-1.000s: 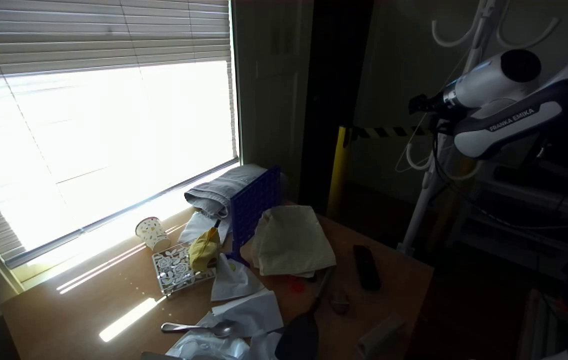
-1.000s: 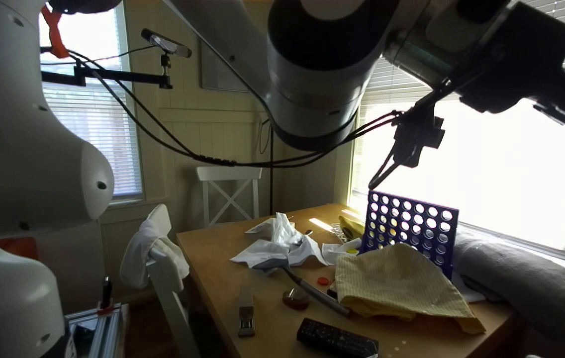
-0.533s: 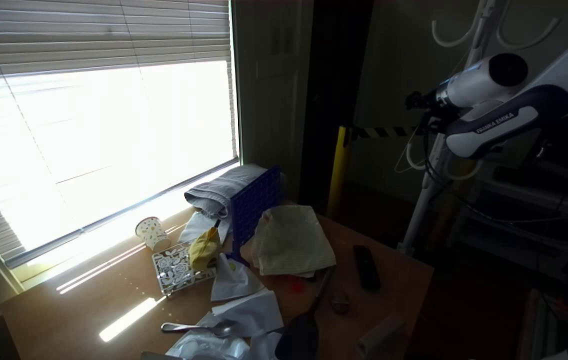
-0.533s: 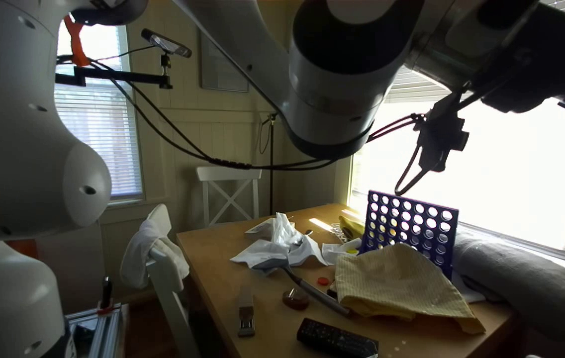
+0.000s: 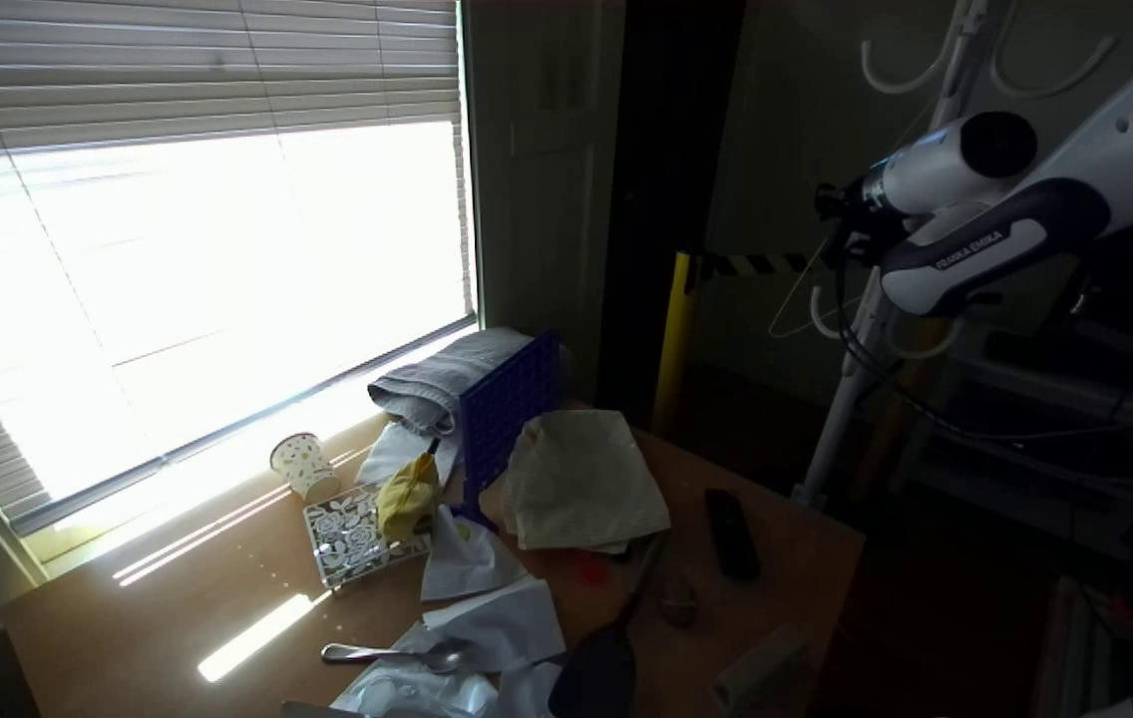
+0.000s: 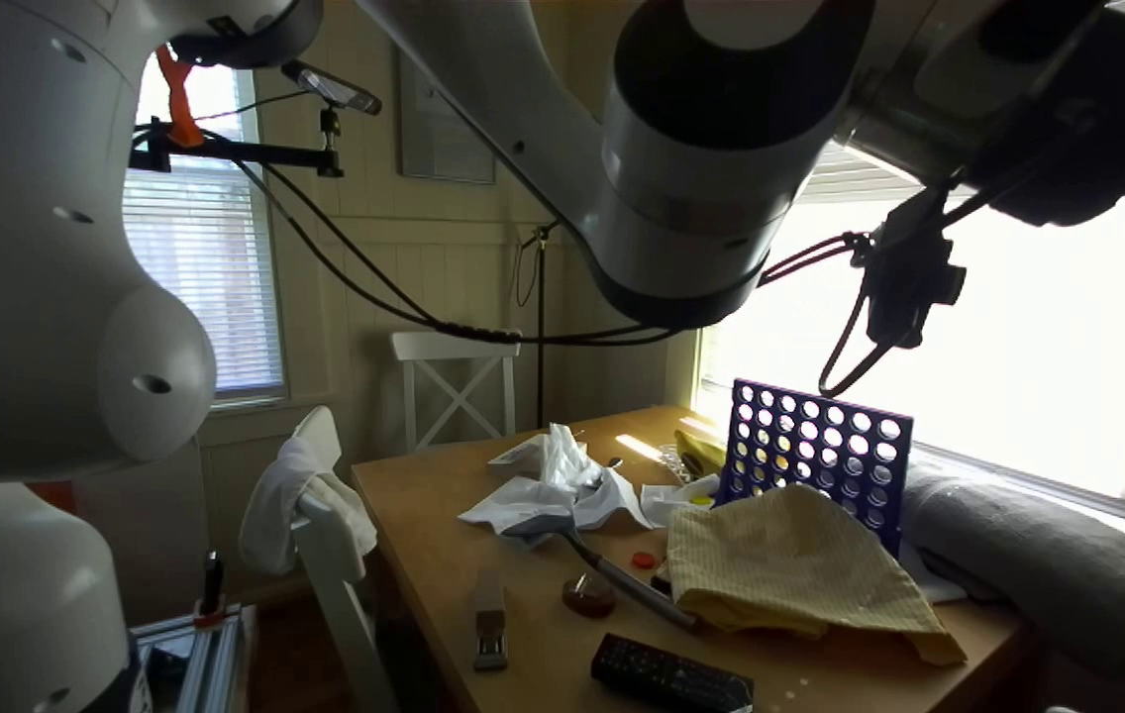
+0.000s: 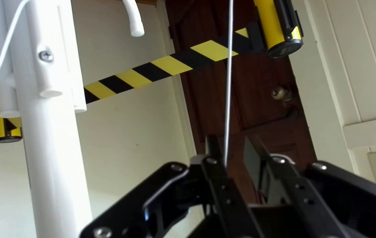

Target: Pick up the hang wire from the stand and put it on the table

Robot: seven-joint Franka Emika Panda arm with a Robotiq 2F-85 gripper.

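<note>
The hang wire (image 7: 228,82) is a thin pale rod that runs down between the fingers of my gripper (image 7: 233,145) in the wrist view, close by the left finger. A visible gap remains on its right side, so the jaws stand partly open around it. In an exterior view the wire (image 5: 798,284) shows as a faint loop below the gripper (image 5: 826,204). The stand (image 5: 834,429) is the white pole right beside and behind the hand; its pole (image 7: 54,148) fills the wrist view's left. The table (image 5: 128,648) lies lower, toward the window.
White hooks (image 5: 821,314) stick out near the hand. A yellow post (image 5: 676,339) with striped tape (image 7: 171,64) stands behind. On the table are a blue grid board (image 6: 820,446), a yellowish cloth (image 6: 790,564), a remote (image 6: 671,673), a spatula, papers and a paper cup (image 5: 305,467).
The arm has shifted a little, leftward in an exterior view where the stand shows. The wire's lower loop has swung slightly left. Objects on the table have not moved.
</note>
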